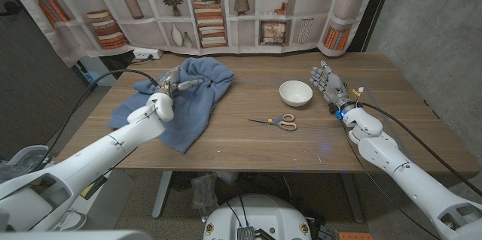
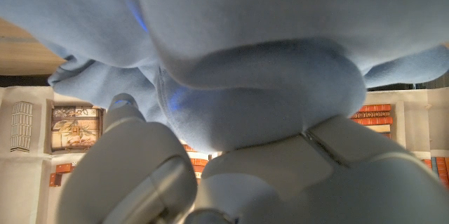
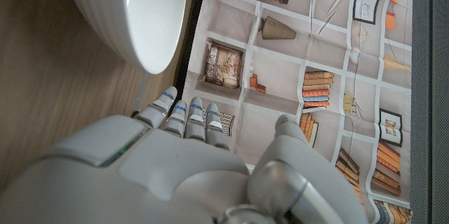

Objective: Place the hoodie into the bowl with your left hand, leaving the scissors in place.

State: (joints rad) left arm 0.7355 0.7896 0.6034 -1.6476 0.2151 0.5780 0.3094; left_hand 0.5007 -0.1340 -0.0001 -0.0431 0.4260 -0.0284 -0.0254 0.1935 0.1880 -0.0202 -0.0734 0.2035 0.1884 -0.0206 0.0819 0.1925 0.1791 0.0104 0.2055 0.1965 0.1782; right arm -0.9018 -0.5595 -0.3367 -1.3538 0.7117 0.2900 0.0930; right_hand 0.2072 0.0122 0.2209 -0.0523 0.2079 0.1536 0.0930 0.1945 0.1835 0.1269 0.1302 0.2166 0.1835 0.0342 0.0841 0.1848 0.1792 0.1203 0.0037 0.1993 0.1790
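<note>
The blue hoodie (image 1: 197,93) lies spread and rumpled on the left half of the wooden table. My left hand (image 1: 167,95) sits on top of it, fingers dug into a bunched fold. In the left wrist view that fold of the hoodie (image 2: 259,104) bulges between the fingers (image 2: 133,161) of my left hand. The white bowl (image 1: 295,92) stands right of centre, nothing in it. Scissors (image 1: 276,122) with yellow handles lie on the table in front of the bowl. My right hand (image 1: 329,83) stands just right of the bowl, fingers straight and apart, holding nothing. In the right wrist view the bowl (image 3: 140,13) is close to my right hand (image 3: 175,168).
A cloth backdrop printed with bookshelves (image 1: 226,14) hangs behind the table's far edge. A black cable (image 1: 113,74) runs off the table's far left corner. Bare wood (image 1: 248,146) stretches between the hoodie and the scissors along the near edge.
</note>
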